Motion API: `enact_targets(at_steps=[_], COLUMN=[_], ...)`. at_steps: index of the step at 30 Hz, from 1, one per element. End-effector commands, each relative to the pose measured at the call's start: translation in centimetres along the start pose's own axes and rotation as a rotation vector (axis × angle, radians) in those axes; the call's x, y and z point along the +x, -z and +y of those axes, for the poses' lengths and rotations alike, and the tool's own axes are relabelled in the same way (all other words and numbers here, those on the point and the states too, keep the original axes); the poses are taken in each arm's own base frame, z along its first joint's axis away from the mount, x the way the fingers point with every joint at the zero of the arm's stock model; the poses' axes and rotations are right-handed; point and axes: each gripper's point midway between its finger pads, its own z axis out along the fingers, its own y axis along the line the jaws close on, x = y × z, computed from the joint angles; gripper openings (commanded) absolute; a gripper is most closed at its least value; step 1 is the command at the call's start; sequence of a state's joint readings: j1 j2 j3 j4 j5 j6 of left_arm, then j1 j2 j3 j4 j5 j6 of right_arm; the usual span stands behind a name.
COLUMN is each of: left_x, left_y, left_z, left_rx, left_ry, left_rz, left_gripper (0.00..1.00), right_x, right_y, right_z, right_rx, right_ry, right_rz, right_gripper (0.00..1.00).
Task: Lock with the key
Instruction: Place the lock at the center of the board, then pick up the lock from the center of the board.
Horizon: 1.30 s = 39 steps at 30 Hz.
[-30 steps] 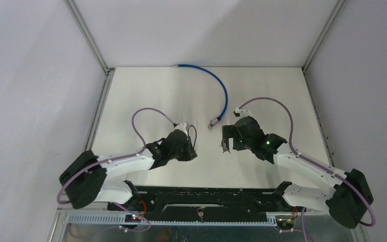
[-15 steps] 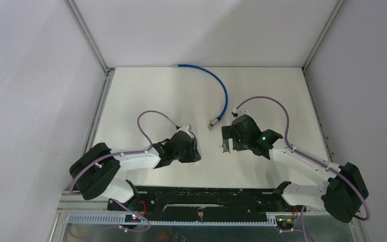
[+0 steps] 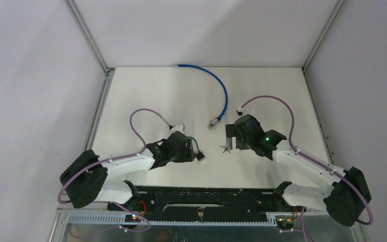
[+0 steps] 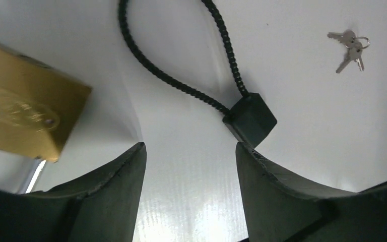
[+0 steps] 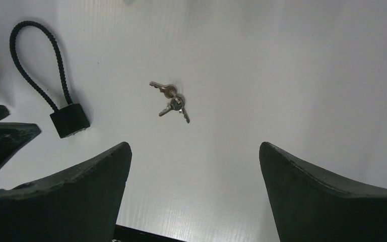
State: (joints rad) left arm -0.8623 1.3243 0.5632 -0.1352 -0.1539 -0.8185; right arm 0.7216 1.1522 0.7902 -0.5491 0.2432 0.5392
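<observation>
A white worktop (image 3: 146, 96) sits boxed in by pale walls (image 3: 206, 30), with a blue cable (image 3: 223, 96) curving in from its 12 o'clock edge. The left jaws stand apart, gripping nothing. A brass block (image 4: 25, 113) lies at their 10 o'clock and the black cable lock (image 4: 249, 118) just beyond their tips at 1 o'clock. The right jaws gape wide and empty, with the keys (image 5: 173, 102) ahead at 11 o'clock. The left arm (image 3: 126, 162) stretches low toward 2 o'clock, and the right arm (image 3: 302, 164) reaches toward 10 o'clock.
</observation>
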Motion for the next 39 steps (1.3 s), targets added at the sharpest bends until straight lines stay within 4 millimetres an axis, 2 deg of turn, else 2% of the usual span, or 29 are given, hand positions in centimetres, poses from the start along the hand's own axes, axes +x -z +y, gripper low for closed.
enact_targets(at_steps=[1,6,12,17,20,22,24,29,33,39], left_x=[-4.8,-8.6,-12.1,-14.9,-16.0,-17.1,-18.8,-19.7,-19.7,-19.6], left_y=[2.2,3.0,1.9,-0.5,-3.1,-4.8,-6.2,-10.3,-13.0,-15.3], left_z=[-1.0,-3.8,-5.9,-7.5,-8.6,-8.6,-9.3,-11.0,-11.1,-11.7], left_rx=[-0.028,-0.003,-0.072,-0.140,-0.104,-0.111,-0.101,-0.048,-0.063,-0.025], left_ry=[-0.087,-0.234,-0.449,-0.611,-0.632,-0.641,-0.619,-0.605,-0.607,-0.582], left_rz=[-0.134,-0.201,-0.166,-0.118,-0.083,-0.061,-0.065,0.000,0.038,0.059], left_gripper=[0.69,0.72,0.80,0.81,0.80,0.80,0.80,0.79,0.78,0.74], right_x=[-2.7,-3.1,-3.5,-4.1,-4.7,-5.0,-5.1,-3.9,-2.9,-2.2], right_y=[1.4,2.1,3.6,4.7,6.0,7.0,7.5,8.5,9.2,9.9], right_z=[-0.3,-0.5,-1.0,-0.7,-1.0,0.0,-0.1,-1.4,-1.8,-3.2], right_rx=[0.021,0.009,-0.012,-0.077,-0.102,-0.182,-0.194,-0.153,-0.168,-0.137], right_ry=[-0.065,-0.084,-0.109,-0.097,-0.151,-0.146,-0.136,-0.183,-0.223,-0.221], right_rz=[-0.090,-0.110,-0.132,-0.154,-0.170,-0.179,-0.197,-0.192,-0.208,-0.239], right_gripper=[1.00,0.99,0.99,0.99,0.99,0.99,0.99,0.99,0.99,0.97])
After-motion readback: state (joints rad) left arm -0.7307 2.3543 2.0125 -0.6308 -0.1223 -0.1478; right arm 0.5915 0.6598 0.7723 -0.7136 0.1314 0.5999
